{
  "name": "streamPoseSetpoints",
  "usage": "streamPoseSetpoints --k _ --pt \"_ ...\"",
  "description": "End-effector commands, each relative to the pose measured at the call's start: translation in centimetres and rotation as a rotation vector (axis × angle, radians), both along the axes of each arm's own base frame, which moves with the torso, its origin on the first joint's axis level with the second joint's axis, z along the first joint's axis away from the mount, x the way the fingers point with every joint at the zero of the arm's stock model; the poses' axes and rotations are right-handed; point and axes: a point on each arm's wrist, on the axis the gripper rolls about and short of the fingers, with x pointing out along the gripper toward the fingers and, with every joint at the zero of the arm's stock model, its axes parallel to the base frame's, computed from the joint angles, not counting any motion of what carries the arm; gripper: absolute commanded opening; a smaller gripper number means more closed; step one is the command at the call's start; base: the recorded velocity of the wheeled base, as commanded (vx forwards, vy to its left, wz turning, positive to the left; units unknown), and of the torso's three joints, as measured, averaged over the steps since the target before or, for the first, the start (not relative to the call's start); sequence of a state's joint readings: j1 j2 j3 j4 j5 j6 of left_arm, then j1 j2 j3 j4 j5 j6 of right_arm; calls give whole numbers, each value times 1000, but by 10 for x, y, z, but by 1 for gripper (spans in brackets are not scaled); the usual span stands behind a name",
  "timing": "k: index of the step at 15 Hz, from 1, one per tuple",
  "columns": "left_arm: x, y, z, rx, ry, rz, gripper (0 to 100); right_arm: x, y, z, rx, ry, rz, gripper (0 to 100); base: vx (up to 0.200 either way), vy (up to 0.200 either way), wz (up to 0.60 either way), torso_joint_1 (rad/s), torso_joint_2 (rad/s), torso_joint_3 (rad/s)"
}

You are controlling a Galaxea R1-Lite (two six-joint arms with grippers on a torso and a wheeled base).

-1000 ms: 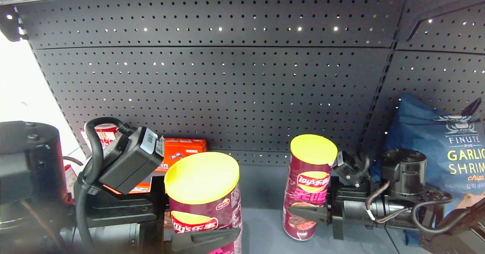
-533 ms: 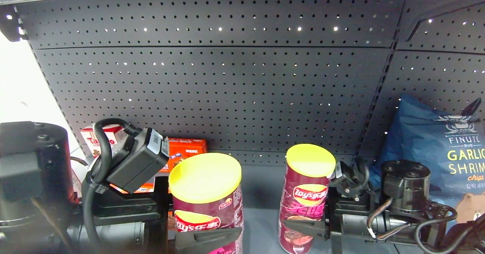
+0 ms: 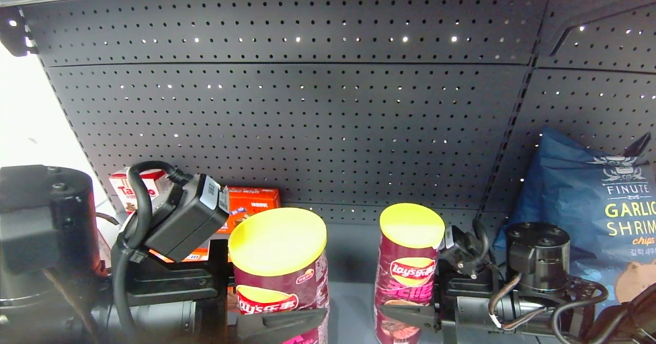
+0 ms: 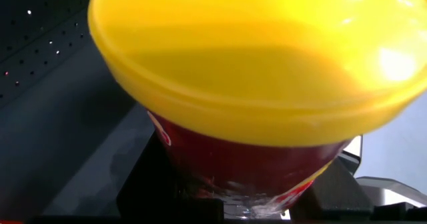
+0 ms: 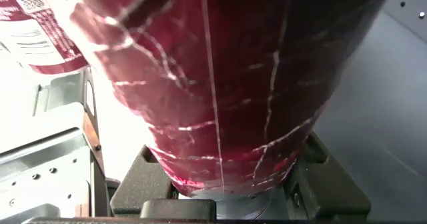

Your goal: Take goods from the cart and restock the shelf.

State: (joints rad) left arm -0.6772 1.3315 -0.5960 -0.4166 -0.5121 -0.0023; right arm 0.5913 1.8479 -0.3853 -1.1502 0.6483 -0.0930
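Maroon can is clamped between the left fingers (image 3: 279,322): 1 yellow-lidded can (image 3: 279,251), upright at 6 o'clock in the head view. The right fingers (image 3: 410,315) grip a 2nd can (image 3: 407,262) low on its body at 5 o'clock, upright, probably so it lands flat on the shelf (image 3: 353,282). Both forearms lie level, entering from 9 and 3 o'clock, the right just beside a blue bag (image 3: 589,195).

Maroon can (image 5: 227,84) in tool (image 5: 230,183)

Upright maroon, yellow-lidded left can (image 3: 285,285) and right can (image 3: 408,275), side by side.
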Motion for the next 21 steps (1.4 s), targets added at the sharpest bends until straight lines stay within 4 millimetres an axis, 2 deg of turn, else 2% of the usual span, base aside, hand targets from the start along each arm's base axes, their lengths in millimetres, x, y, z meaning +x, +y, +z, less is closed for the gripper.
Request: streamPoseSetpoints --k 1,4,5,15,18,21 --pt "0 0 0 0 1 -1 0 0 4 -6 -13 14 5 0 0 0 0 0 0 0" --pt "1 0 0 1 2 1 0 2 7 -10 -7 2 9 0 0 0 0 0 0 0" --pt "1 0 -1 2 3 1 0 4 8 -11 -4 -3 7 100 0 0 0 0 0 0" --pt "0 0 -1 2 3 -1 0 -12 -5 -6 -1 -9 -10 100 0 0 0 0 0 0" --pt "-1 1 -1 2 3 -1 0 -21 -19 4 9 -31 -54 100 0 0 0 0 0 0" --pt "-2 2 -3 7 8 0 0 -57 -48 28 22 -80 -130 100 0 0 0 0 0 0"
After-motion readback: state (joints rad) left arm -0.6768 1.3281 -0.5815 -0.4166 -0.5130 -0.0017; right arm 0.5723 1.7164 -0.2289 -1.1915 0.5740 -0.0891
